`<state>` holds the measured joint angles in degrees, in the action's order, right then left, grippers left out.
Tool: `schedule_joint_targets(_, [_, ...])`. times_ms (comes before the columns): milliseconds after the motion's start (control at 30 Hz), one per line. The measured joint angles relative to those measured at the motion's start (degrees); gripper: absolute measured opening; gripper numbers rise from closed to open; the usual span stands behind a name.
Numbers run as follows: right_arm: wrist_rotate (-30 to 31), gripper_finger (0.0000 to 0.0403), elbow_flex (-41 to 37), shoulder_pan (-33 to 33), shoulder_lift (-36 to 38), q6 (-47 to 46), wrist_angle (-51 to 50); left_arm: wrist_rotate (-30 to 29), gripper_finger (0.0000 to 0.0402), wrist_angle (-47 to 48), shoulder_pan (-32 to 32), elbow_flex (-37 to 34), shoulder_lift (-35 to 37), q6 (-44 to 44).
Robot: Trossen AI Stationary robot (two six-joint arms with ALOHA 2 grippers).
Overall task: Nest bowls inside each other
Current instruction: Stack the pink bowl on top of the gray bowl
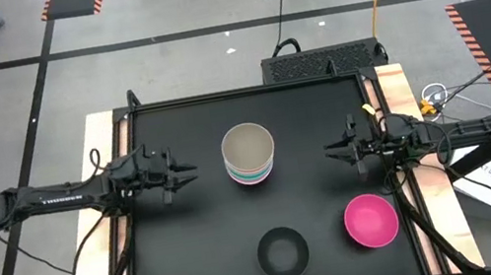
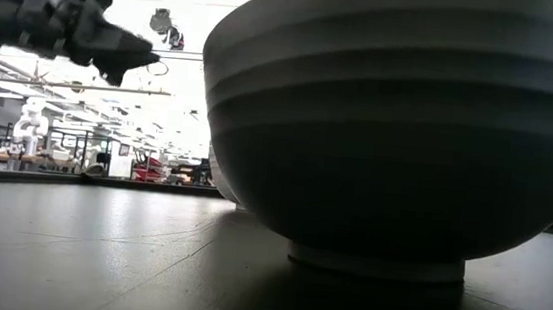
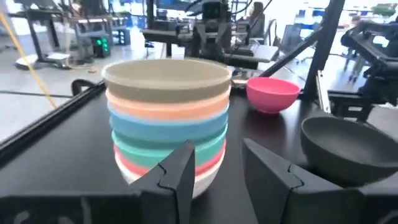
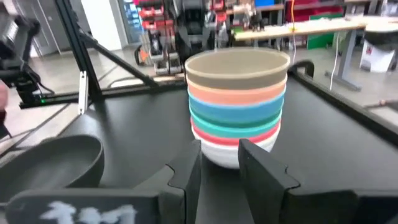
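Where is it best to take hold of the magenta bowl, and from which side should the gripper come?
Probably by the rim, from above: the round magenta plastic bowl stands upright and open, alone on the black table, so one finger can go inside the wall. The right gripper, fingers apart and empty, is nearest.

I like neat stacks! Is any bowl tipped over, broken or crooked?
Nothing looks odd. The stack sits straight mid-table, tan bowl on top. The black bowl and magenta bowl stand upright, apart, not yet nested. Nothing is spilled.
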<state>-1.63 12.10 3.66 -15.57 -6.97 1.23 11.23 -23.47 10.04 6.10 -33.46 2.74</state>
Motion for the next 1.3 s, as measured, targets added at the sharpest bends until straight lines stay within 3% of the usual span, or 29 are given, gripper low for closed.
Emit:
schedule_joint_targets(100, [0.0,0.0100,0.0,0.0,0.0,0.8,3.1,-2.3,0.0131,-1.8,0.0,-5.1,2.8,0.5])
schedule_joint_targets(300, [0.0,0.0100,2.2,0.8,-0.2,-0.1,2.1,-5.7,0.0131,6.6,0.0,-5.5,4.2,0.3])
schedule_joint_targets(400, [2.8,0.0100,7.6,2.3,-0.8,0.2,-6.1,-6.3,0.0131,9.2,0.0,-5.5,4.3,-2.0])
schedule_joint_targets(567, [12.4,0.0100,19.7,3.9,-2.3,1.6,-26.7,-6.4,0.0131,12.3,0.0,-5.5,4.2,-6.1])
schedule_joint_targets(767, [15.0,0.0100,28.4,4.2,-2.1,-3.4,-44.6,2.9,0.0131,11.1,0.0,-5.5,4.2,-7.1])
schedule_joint_targets(967, [5.8,0.0100,30.5,3.7,-1.8,-6.5,-50.1,11.0,0.0131,9.6,0.0,-5.5,4.2,-8.9])
schedule_joint_targets(1167, [-0.6,0.0100,32.9,3.7,-1.6,-8.0,-68.7,10.4,0.0131,8.0,0.0,-5.5,4.2,-8.8])
schedule_joint_targets(1300, [-9.7,0.0100,32.8,3.7,-1.7,-9.3,-70.4,9.3,0.0131,5.9,0.0,-5.5,4.2,-6.6])
